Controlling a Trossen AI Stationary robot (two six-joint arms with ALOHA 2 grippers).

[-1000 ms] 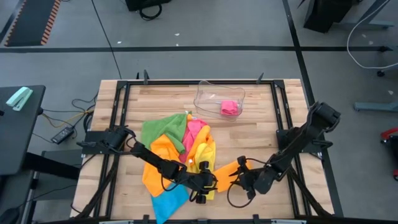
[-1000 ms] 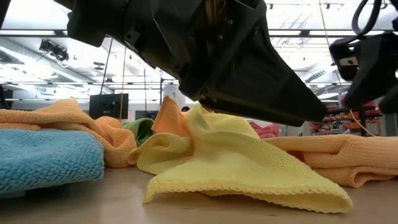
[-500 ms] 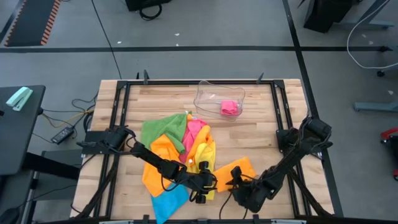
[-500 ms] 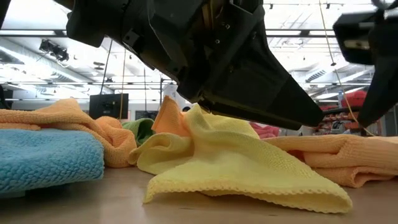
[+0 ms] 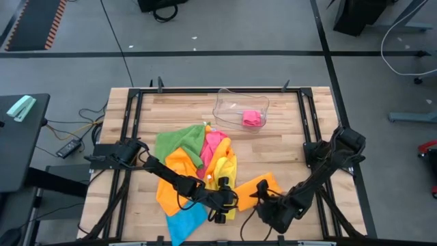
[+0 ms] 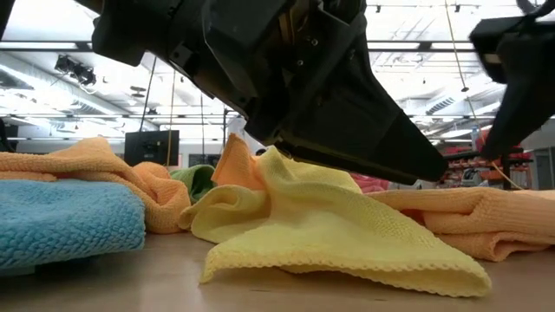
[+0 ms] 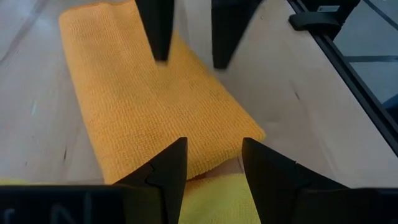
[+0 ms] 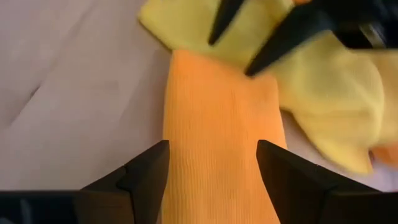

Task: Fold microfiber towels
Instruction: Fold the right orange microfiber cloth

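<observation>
High view shows a heap of soft microfiber towels (image 5: pixel 198 164) on the wooden plank table (image 5: pixel 287 147), lying toward seven o'clock of the table's middle: a green cloth (image 5: pixel 176 143) at the heap's eleven o'clock, a pink cloth (image 5: pixel 214 143) at its one o'clock, a blue cloth (image 5: pixel 183 222) at its six o'clock by the table's near edge, and a yellow cloth (image 5: pixel 228 172) on its three o'clock side. A separate folded orange microfiber towel (image 5: pixel 258 184) lies flat just beside the yellow one, toward five o'clock of the table's middle.

Left gripper (image 5: pixel 224 203) sits low over the yellow cloth's near end, its fingers (image 7: pixel 163 171) spread, with the yellow edge and the folded orange towel showing between them in the left wrist view; they pinch nothing.

Right gripper (image 5: pixel 263 199) hovers at the folded orange towel's six o'clock end, its fingers (image 8: pixel 146 171) spread wide on either side of that towel (image 8: pixel 217 143) and apart from it.

A clear plastic tray (image 5: pixel 240 102) stands at twelve o'clock on the table, with a small folded pink towel (image 5: pixel 252 118) inside it.
</observation>
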